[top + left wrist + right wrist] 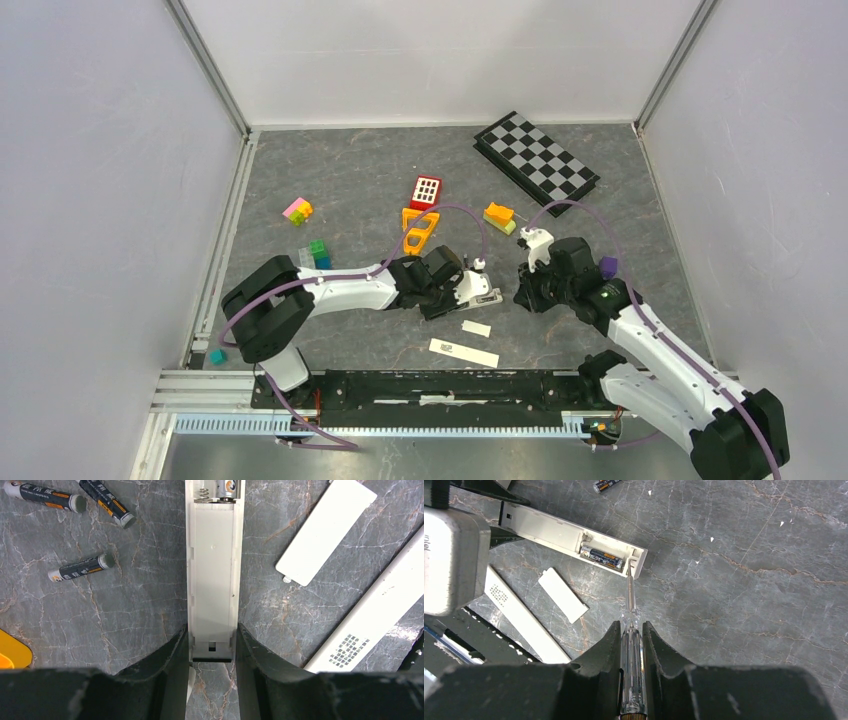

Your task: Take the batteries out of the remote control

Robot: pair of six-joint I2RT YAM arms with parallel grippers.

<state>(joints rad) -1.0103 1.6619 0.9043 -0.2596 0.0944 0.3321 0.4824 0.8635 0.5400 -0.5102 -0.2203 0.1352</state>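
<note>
While left gripper clamps remote, right gripper clamps screwdriver; left wrist alone shows three loose batteries.

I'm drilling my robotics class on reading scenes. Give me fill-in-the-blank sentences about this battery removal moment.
The left gripper clamps the white ___. The right gripper holds a ___. In the left wrist view, ___ batteries lie loose on the table. The open compartment holds ___ battery.
Missing: remote; screwdriver; three; one.
</note>
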